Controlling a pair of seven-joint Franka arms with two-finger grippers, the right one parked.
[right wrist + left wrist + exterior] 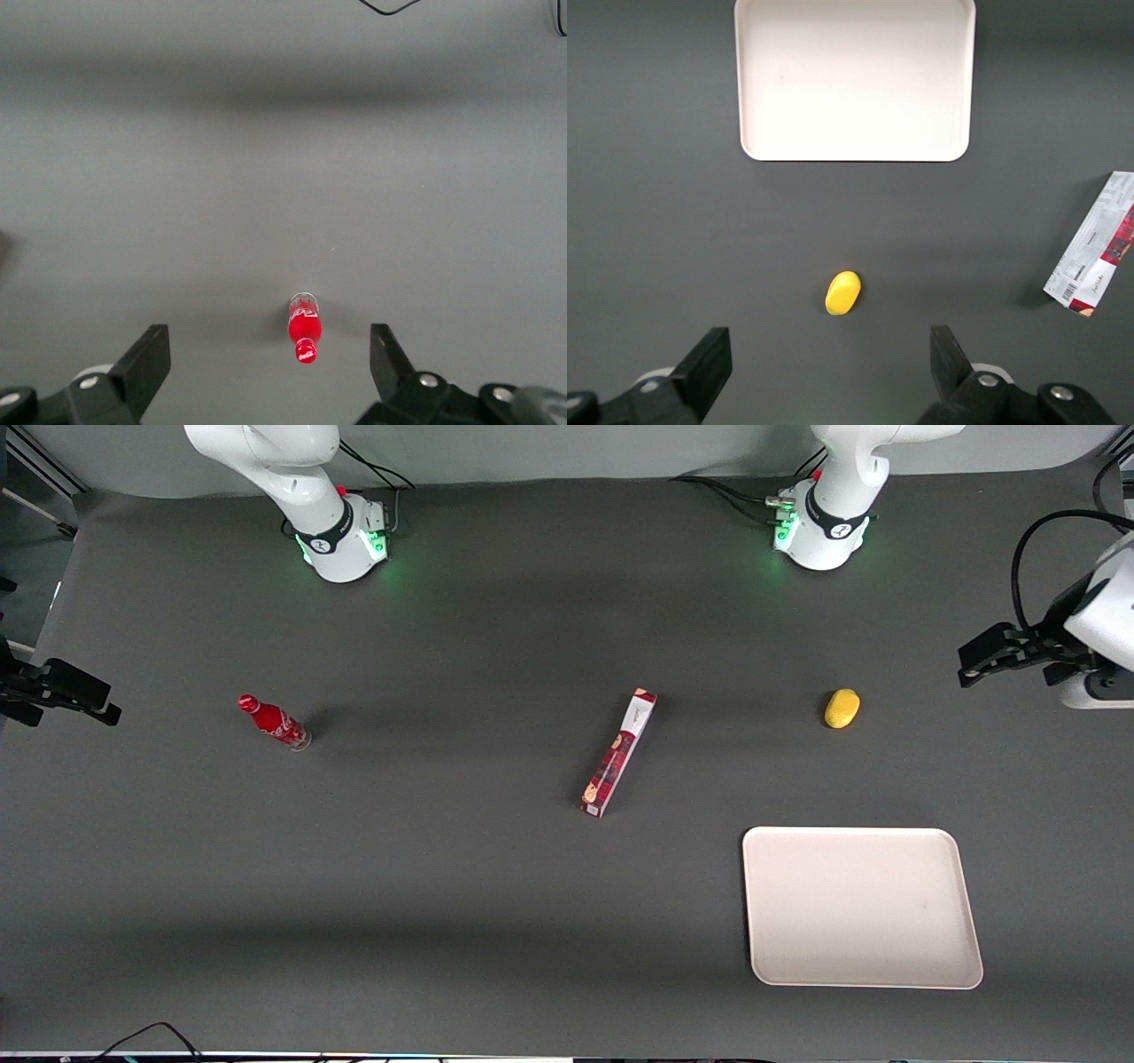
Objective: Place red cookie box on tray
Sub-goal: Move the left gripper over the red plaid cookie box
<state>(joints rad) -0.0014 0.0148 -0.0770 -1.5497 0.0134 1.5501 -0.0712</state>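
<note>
Red cookie box (619, 753) lies flat on the table (461, 886) near its middle, untouched, with its long axis running at a slant: the white-label end points toward the arm-base edge, the cookie-picture end toward the front-camera edge. The working arm's pincer (979, 662) hangs above the table's edge at the working arm's end, well apart from the box, fingers (707, 367) spread wide and holding nothing. From the pincer the box lies toward the table's middle; a small yellow object (842, 708) sits between the two, roughly on that line. In the wrist view the box (1095, 245) shows only at the margin, so the pincer is not yet lined up over it.

Tray (859, 906) rests near the front-camera edge toward the working arm's end, nearer the camera than the box, and carries nothing. Judgement: the grasp should close across the box's narrow width. A small red bottle (273, 722) stands toward the parked arm's end, clear of the work.
</note>
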